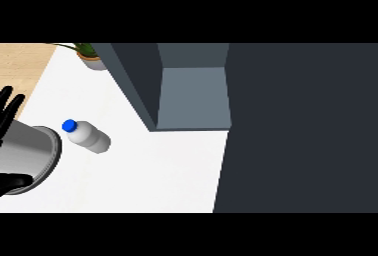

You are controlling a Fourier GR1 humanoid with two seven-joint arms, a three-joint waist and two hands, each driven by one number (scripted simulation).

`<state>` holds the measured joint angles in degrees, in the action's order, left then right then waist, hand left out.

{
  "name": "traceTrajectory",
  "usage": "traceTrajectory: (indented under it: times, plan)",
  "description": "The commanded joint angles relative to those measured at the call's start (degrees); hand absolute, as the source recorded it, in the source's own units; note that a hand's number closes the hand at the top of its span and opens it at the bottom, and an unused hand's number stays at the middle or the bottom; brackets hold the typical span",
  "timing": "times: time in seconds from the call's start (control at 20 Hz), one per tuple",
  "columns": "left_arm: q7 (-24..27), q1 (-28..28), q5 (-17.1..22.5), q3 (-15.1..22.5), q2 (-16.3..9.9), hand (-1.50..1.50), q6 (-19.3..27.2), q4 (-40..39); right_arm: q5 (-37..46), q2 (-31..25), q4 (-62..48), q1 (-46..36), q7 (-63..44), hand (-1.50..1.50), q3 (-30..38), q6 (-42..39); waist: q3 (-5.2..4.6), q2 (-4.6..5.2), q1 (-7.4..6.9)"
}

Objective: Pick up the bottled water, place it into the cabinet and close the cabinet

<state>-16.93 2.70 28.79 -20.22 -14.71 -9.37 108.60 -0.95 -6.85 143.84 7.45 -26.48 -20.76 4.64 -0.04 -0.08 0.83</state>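
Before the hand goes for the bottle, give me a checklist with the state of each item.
1. Bottled water upright on the counter, blue cap on: ok.
2. Bottle free, nothing touching it: ok.
3. Cabinet open, compartment visible: ok.
4. Cabinet door swung open at the right: ok.
5. Left hand open, fingers straight, at the left edge: ok.
6. Right hand in view: not ok, it does not show.

This is a kitchen in a home. A smooth white surface [148, 170] runs beside a strip of pale wooden floor [22, 65]. A dark grey cabinet [295, 125] stands open on it, showing a lighter grey interior [193, 97], and a small potted green plant [88, 54] sits at the far corner.
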Motion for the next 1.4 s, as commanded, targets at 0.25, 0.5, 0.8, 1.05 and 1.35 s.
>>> traceTrajectory:
  times: [0.25, 0.5, 0.8, 1.05, 1.35]
  plan:
    - [13.12, 4.5, -9.8, 0.7, -0.14, -1.5, -3.39, -20.5, 2.67, -0.73, 10.38, 0.14, -5.77, -1.5, -2.97, 1.76, -0.07, 0.1, 0.38]
    - [19.62, 6.42, -12.36, 2.0, 0.66, -1.5, -5.84, -30.9, 2.91, -0.45, 8.34, -0.98, -4.3, -1.5, -3.89, 2.82, -0.05, 0.13, 0.3]
    - [26.54, 5.96, -15.45, 2.68, 1.69, -1.5, -5.96, -36.33, 2.1, -2.22, 11.52, -2.19, -8.15, -1.5, -1.37, 3.61, -0.02, -0.01, -0.16]
    - [35.33, 8.85, -16.94, 1.44, 0.33, -1.5, -8.88, -49.72, 2.17, -1.96, 9.21, -3.75, -7.61, -1.5, -2.61, 4.19, -0.03, 0.1, -0.07]
    - [42.21, 12.62, -21.17, 1.15, -0.91, -1.5, -7.3, -62.9, 2.66, -3.23, 9.6, -4.6, -7.81, -1.5, -2.63, 4.66, -0.1, 0.25, 0.59]
